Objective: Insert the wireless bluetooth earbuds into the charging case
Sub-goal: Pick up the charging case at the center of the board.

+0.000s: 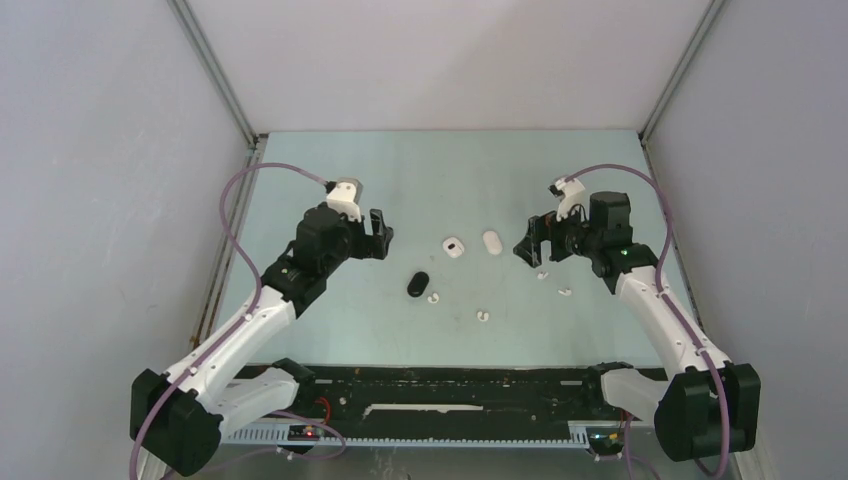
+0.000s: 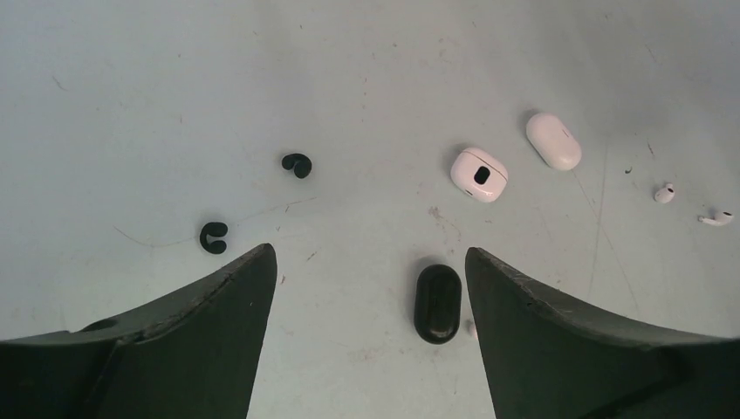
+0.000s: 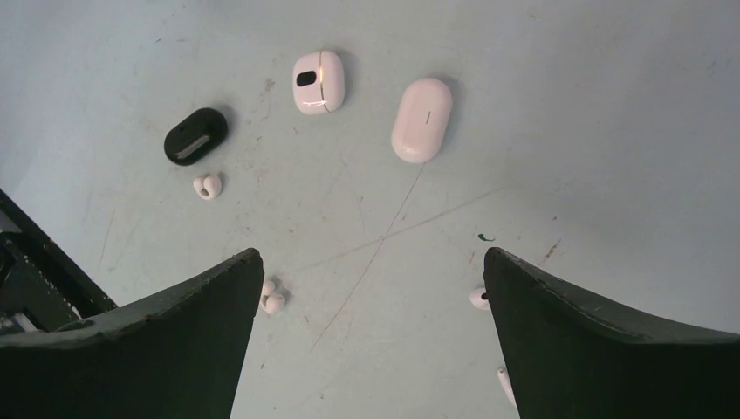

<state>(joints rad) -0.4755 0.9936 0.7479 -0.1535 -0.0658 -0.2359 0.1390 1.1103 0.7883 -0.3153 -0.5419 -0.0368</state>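
Several white earbuds lie on the table: one [image 1: 433, 297] beside the black case [image 1: 418, 284], one [image 1: 483, 316] nearer me, and two [image 1: 543, 274] [image 1: 564, 293] by my right gripper [image 1: 533, 245]. Two black earbuds [image 2: 298, 165] [image 2: 213, 237] show only in the left wrist view, ahead of my left gripper [image 2: 368, 253]. Two closed white cases [image 1: 453, 246] [image 1: 491, 241] lie in the middle. My left gripper [image 1: 381, 235] is open and empty, left of the cases. My right gripper [image 3: 372, 255] is open and empty, with white earbuds [image 3: 271, 299] [image 3: 479, 298] beside its fingertips.
The pale green table [image 1: 440, 170] is walled by grey panels at the back and both sides. A black rail [image 1: 450, 385] with the arm bases runs along the near edge. The black case [image 2: 437, 303] lies just inside my left gripper's right finger.
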